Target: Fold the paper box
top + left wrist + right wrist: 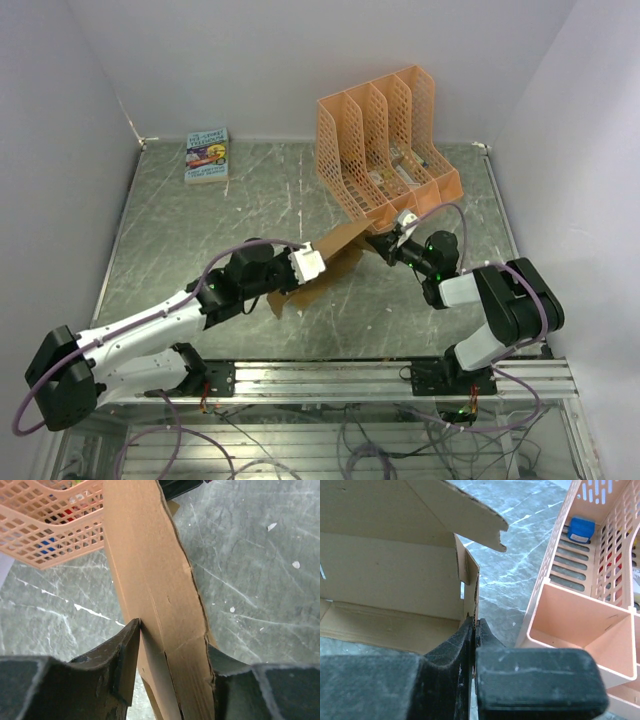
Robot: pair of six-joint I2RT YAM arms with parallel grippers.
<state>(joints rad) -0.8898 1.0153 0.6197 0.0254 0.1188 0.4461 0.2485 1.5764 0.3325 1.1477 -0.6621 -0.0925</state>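
Fold mid-way: paper box [345,245] flap pinched by R tool [475,623], panel straddled by open L tool [174,640]; firm grip needed nxt.

Orange perforated file rack [338,150] on the far right-centre of the table [200,240], tipped back, several compartments open upward. Small items sit inside it, mostly too small to identify; one is a small blue object [581,530] in a slot. Small colourful book [207,154] lies flat at far left, well apart from the rack. Table surface is grey, marbled and scuffed, with white flecks [271,526]. Plain white walls [60,100] stand left, right and far.
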